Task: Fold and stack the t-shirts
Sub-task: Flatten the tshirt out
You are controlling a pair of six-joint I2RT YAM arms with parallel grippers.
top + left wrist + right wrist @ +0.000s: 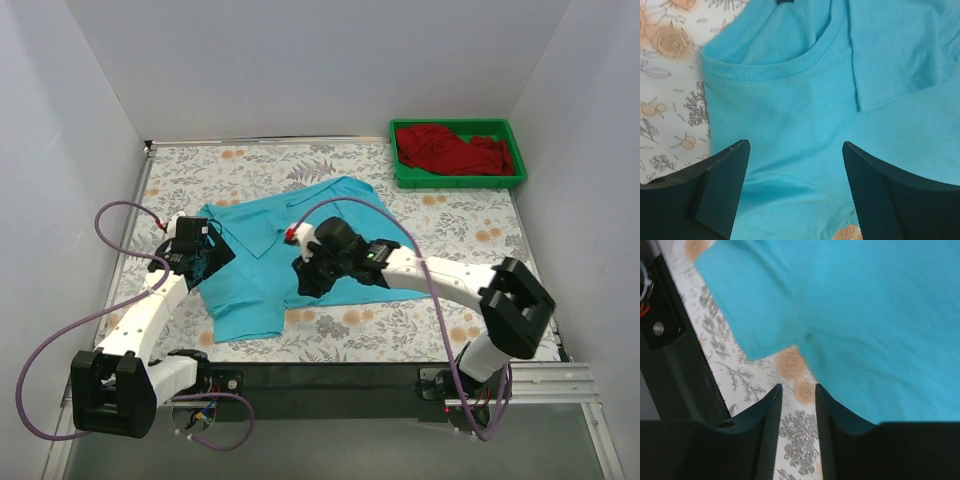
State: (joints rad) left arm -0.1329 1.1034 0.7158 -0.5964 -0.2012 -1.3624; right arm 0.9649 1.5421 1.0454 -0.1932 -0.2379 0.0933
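Two arms poised over the turquoise t-shirt (255, 285), the fold apparently only beginning; the next move calls for a pinch on a cloth edge at each side.
White walls (300, 60) enclose a table (450, 230) covered in floral print; the turquoise t-shirt lies spread at its centre, collar toward the left arm, while the dark red t-shirt (450, 150) sits crumpled in a green tray (455, 183) at the far right corner. The left gripper (795, 150) hangs wide apart above the cloth below the collar, grasping nothing; the right gripper (797, 390) stands narrow at the near hem, only floral print showing between its fingers.
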